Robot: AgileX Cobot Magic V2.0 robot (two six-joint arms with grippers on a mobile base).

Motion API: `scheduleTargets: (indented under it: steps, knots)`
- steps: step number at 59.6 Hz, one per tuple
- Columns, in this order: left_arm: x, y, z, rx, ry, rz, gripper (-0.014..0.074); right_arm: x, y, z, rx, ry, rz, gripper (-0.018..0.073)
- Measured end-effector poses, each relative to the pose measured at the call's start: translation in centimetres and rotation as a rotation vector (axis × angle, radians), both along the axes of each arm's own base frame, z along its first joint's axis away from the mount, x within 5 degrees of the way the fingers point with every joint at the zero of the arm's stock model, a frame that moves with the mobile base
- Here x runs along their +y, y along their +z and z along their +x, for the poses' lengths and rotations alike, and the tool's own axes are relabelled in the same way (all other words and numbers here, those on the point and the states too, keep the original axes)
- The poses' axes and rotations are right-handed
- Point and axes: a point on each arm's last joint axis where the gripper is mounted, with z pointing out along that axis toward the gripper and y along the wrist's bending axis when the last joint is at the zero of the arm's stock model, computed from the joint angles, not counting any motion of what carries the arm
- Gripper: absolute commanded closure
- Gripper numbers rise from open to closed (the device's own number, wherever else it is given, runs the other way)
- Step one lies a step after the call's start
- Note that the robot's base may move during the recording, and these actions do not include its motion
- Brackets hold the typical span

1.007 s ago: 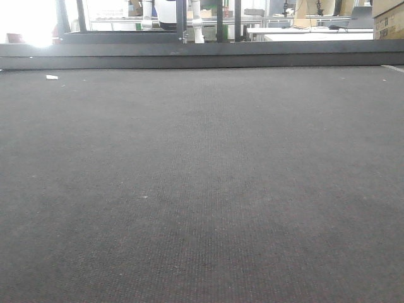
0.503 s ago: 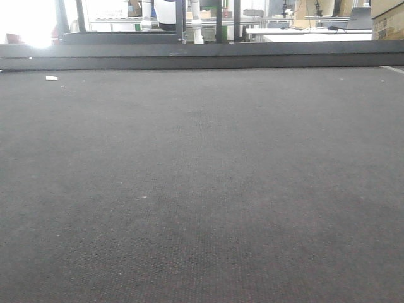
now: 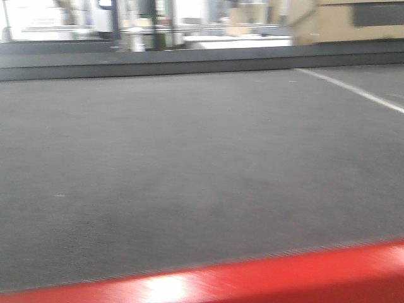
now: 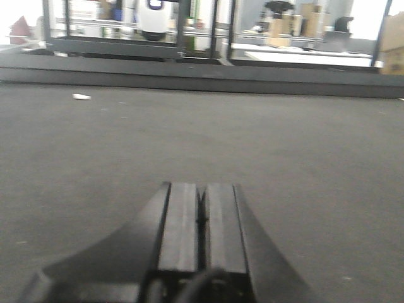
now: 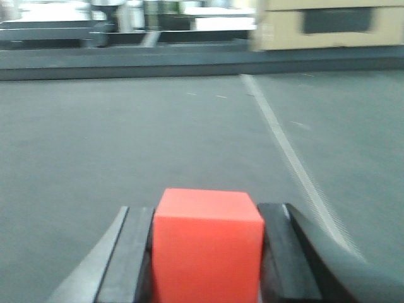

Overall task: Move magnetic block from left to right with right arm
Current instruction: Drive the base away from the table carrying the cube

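Observation:
In the right wrist view the magnetic block [image 5: 207, 252], a plain bright-red cube, sits between the two black fingers [image 5: 134, 252] of my right gripper [image 5: 207, 213], which is shut on it well above the dark grey mat [image 5: 126, 145]. In the left wrist view my left gripper [image 4: 202, 187] is shut, its pads [image 4: 182, 221] pressed together with nothing between them, well above the same mat. A blurred red band [image 3: 252, 281] crosses the bottom edge of the front view; I cannot tell what it is.
A white line [image 5: 284, 145] runs across the mat on the right, also as the white line [image 3: 353, 88] in the front view. A dark raised ledge [image 4: 202, 71] bounds the far side. A small white scrap [image 4: 81, 96] lies far left. A cardboard box [image 5: 328, 25] stands beyond the ledge.
The front view has swung to the right and blurred. The white line and a red band along the bottom edge have come into it, and the white scrap has left it.

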Motion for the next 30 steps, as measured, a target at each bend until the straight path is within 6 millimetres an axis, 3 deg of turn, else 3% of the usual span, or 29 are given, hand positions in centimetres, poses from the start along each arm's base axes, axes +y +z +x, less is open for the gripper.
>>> scheduleTargets:
  steps: [30]
  knots:
    - [0.0,0.0,0.0,0.0,0.0,0.0,0.0713,0.0,0.0,0.0,0.0,0.0,0.0,0.0334]
